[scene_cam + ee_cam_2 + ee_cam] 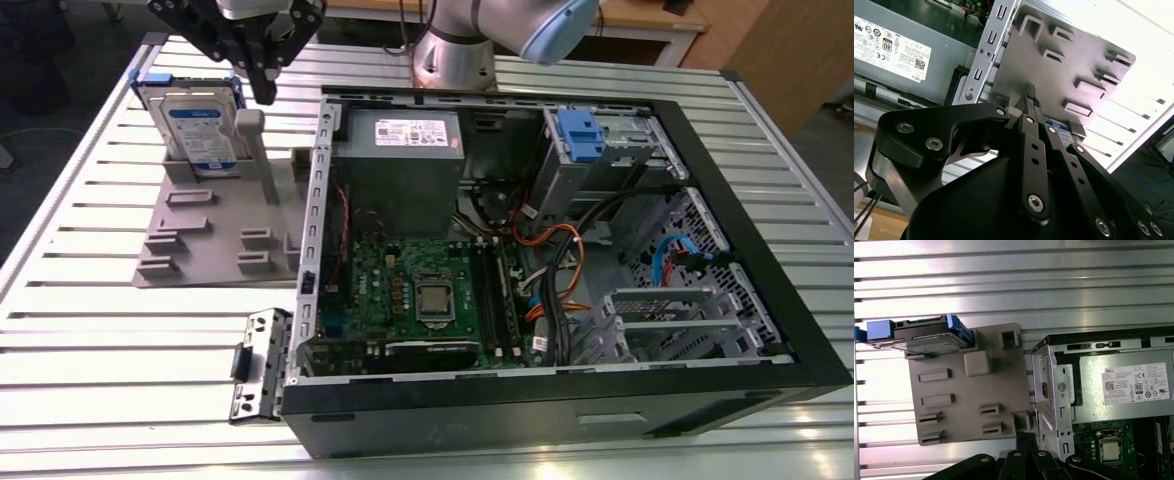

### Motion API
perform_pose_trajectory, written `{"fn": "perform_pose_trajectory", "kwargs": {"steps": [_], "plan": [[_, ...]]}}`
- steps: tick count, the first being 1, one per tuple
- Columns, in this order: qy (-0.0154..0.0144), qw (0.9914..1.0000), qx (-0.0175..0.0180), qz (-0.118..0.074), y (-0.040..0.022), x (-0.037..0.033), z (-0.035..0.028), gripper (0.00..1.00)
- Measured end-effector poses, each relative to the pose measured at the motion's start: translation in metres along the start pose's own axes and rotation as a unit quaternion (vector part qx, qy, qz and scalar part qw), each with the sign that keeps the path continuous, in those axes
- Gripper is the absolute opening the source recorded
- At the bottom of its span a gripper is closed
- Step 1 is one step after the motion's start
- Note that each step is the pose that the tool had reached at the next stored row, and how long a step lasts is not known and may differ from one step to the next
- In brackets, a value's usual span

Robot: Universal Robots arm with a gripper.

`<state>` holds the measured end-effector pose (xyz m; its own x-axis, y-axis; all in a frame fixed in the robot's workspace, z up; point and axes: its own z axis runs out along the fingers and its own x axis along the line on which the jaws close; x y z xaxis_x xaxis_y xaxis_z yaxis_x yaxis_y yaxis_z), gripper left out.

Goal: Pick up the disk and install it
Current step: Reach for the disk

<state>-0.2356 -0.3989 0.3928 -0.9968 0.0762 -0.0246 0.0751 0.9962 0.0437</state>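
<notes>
The disk (pixel 195 126) stands on edge in a slot at the far end of a grey holder plate (pixel 214 232), on the exterior view's left. It is silver with a white-and-blue label and a blue carrier frame. My gripper (pixel 264 90) hangs just above and to the right of the disk, fingers together, holding nothing. In the first wrist view the disk (pixel 924 338) lies at the plate's (pixel 969 390) far corner, well away from the gripper (pixel 1026 436). In the second wrist view the gripper (pixel 1030 98) stands over the plate (pixel 1074 60), with a sliver of the disk's label (pixel 1061 131) beside the finger links.
An open computer case (pixel 747 230) lies on the slatted metal table, holding a grey power supply (pixel 398 150), a motherboard (pixel 414 295) and a blue-fronted drive cage (pixel 587 135). A loose metal bracket (pixel 260 365) lies by the case's near left corner. The robot base (pixel 454 50) stands behind.
</notes>
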Motion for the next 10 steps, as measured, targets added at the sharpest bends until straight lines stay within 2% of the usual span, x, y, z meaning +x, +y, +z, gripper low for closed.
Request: {"fn": "perform_pose_trajectory", "kwargs": {"steps": [10], "plan": [[0.0000,1.00000,0.0000,0.000,-0.0004,0.0048,-0.0001,0.10]]}}
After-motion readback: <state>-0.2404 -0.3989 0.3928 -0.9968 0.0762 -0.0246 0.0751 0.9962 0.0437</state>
